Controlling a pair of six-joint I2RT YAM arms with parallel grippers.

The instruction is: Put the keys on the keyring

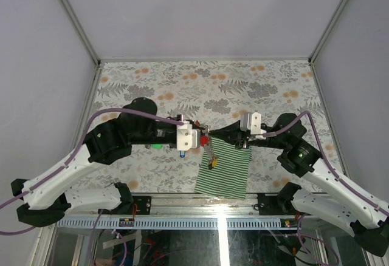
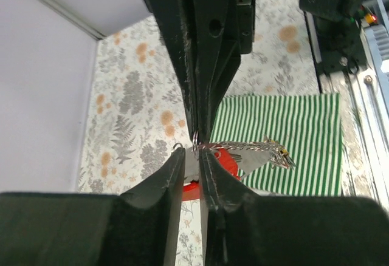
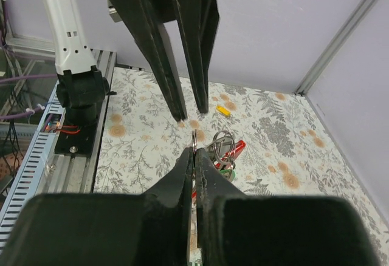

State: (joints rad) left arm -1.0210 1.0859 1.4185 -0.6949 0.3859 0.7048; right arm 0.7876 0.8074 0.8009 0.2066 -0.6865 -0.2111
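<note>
While horizontal, left pincer [image 2: 192, 156] at keyring [image 2: 240, 146]

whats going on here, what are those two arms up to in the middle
Both arms meet over the middle of the table, working on the keyring. The right gripper has its jaws shut on the small ring at one end, and the chain trails toward the striped cloth with a key at its far end. The left gripper faces it with jaws slightly apart, clearly gripping nothing. A small yellow tag lies loose on the table.
</note>
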